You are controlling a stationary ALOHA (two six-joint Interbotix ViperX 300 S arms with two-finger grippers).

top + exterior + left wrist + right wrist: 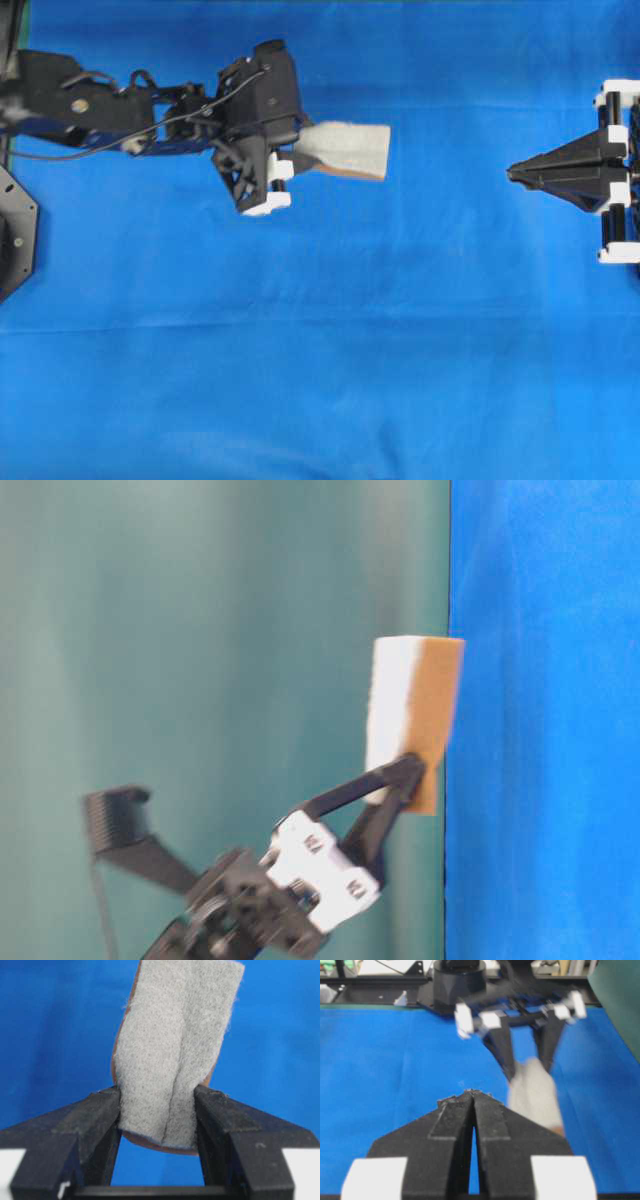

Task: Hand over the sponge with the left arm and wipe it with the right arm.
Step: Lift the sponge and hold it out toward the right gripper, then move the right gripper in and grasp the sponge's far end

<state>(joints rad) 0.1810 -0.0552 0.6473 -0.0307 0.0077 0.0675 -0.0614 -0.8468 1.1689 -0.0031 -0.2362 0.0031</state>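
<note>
Sponge (345,150): fuzzy grey rectangle over tan backing, creased, at twelve o'clock above the blue cloth (320,360).
Left gripper (157,1105): black pointed fingers pinch the sponge's end.
Right gripper (512,172): three o'clock, tips together, empty.

Almost nothing legible shows in these views; the one exception sits in the table-level view, on the white finger mounts (322,865) of the left arm's tool (405,780), where small dark embossed marks appear on two faces; they look like short letter pairs, yet blur keeps them from being read with any certainty; the sponge (345,150), the blue counter (320,350) and the right arm's tool (471,1094) carry no readable writing
</note>
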